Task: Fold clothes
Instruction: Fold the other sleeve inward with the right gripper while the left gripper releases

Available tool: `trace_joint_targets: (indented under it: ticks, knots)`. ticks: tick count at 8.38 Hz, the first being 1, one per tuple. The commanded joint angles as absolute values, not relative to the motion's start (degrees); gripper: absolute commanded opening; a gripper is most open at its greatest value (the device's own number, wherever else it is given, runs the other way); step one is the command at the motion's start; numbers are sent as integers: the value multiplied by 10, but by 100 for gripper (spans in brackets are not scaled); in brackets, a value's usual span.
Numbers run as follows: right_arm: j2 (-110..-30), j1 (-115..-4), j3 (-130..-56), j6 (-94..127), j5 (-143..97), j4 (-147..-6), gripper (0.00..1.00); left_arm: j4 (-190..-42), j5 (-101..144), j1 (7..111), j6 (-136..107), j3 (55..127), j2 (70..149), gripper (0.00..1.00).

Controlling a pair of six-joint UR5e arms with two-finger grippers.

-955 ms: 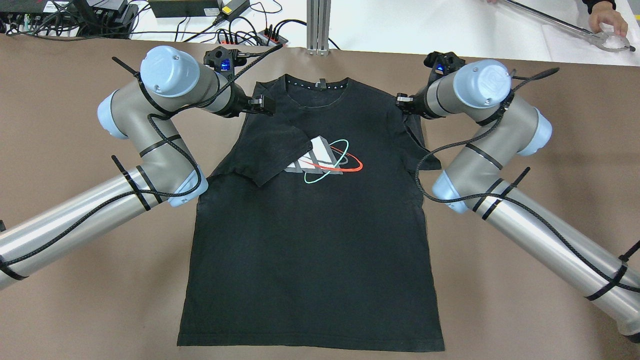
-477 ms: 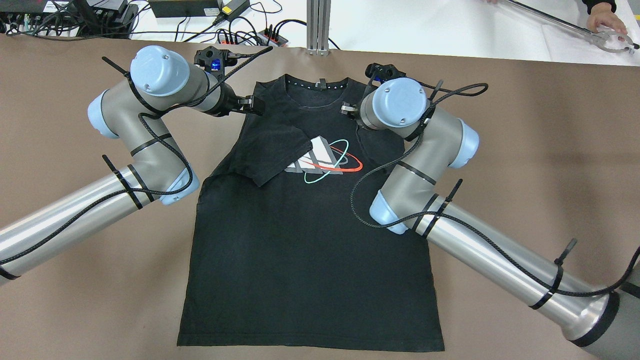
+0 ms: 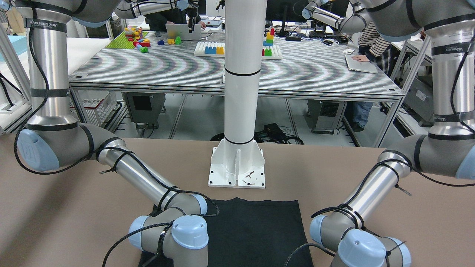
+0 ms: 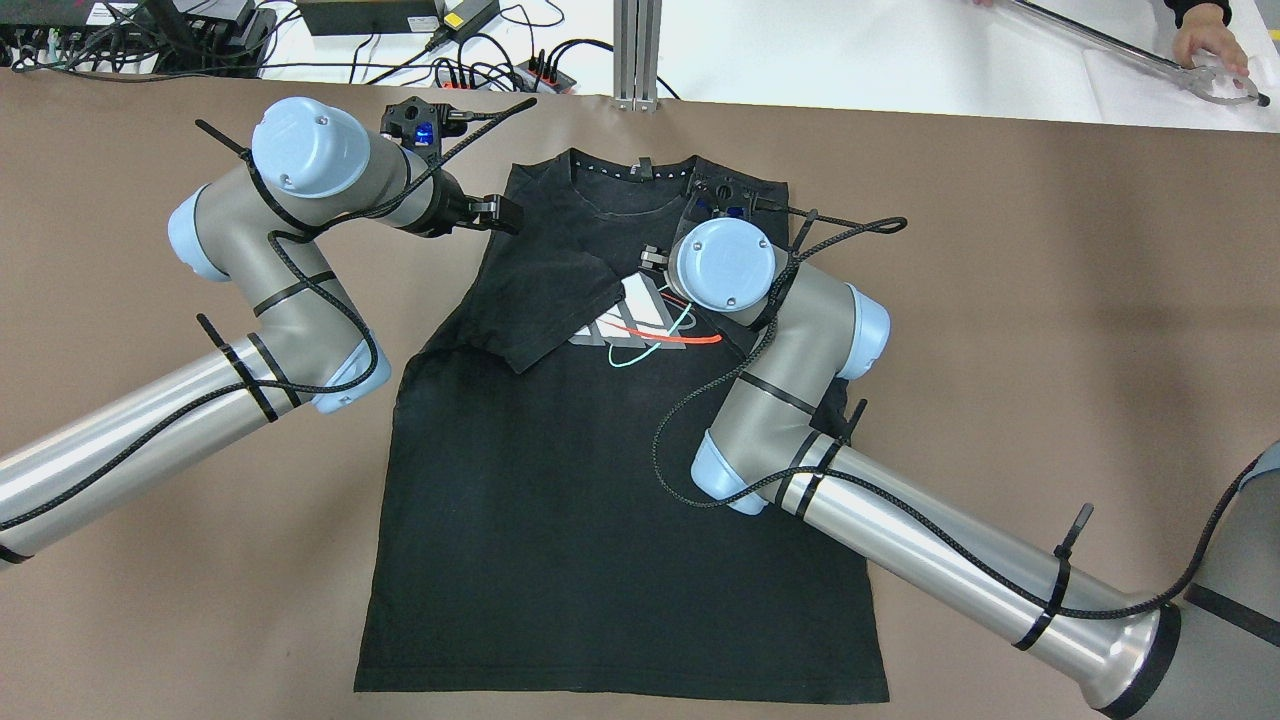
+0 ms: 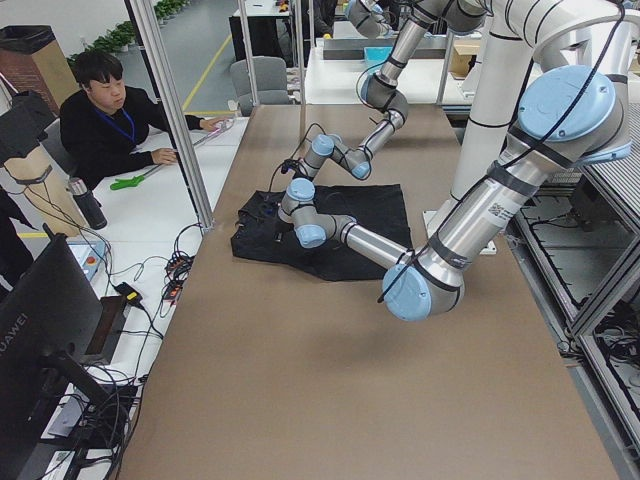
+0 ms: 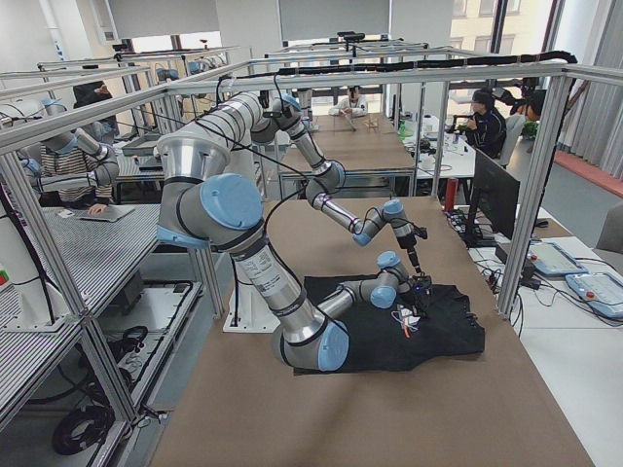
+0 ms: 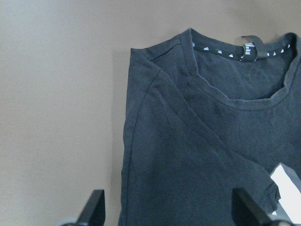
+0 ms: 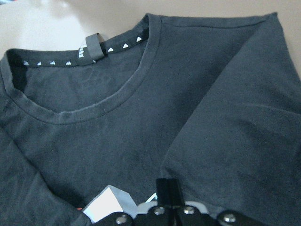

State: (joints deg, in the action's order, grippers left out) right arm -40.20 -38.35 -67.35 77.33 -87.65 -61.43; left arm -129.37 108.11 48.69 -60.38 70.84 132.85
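Observation:
The clothes are one black T-shirt [image 4: 600, 500] with a white, red and teal chest print [image 4: 645, 308], lying flat on the brown table. Its left sleeve [image 4: 545, 310] is folded in over the chest. My right gripper [image 4: 652, 258] is over the chest, shut on the right sleeve [image 8: 244, 122], which is drawn inward from the shoulder; its fingers [image 8: 169, 193] pinch the fabric. My left gripper [image 4: 500, 213] is open and empty above the shirt's left shoulder, its fingertips [image 7: 96, 207] spread wide. The shirt's hem shows in the front-facing view [image 3: 256, 226].
The white pillar's base plate [image 3: 237, 167] stands just behind the shirt's hem. An aluminium post [image 4: 637, 50] and power cables [image 4: 500, 70] lie beyond the collar. An operator's hand with a tool [image 4: 1215, 50] is at the far right corner. Bare brown table [image 4: 1050, 300] flanks the shirt.
My right arm has swung from the shirt's right shoulder inward over the chest, carrying the right sleeve with it. My left gripper has drawn back slightly to the left.

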Motion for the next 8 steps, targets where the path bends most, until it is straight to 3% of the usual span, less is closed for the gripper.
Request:
trace_joint_targets:
  ticks: [1, 4, 6, 8]
  knots:
    - [-400, -380, -677, 744, -873, -613, 94, -1296, 1083, 487, -604, 710, 1327, 95]
    - [-409, -381, -710, 687, -881, -614, 95, -1295, 1084, 487, -621, 736, 1324, 95]
    - [-490, -381, -814, 763, -889, -615, 93, -1294, 1078, 479, -717, 801, 1287, 95]
    - [-567, -344, -936, 790, -911, -661, 92, -1294, 1047, 439, -795, 910, 1204, 95]
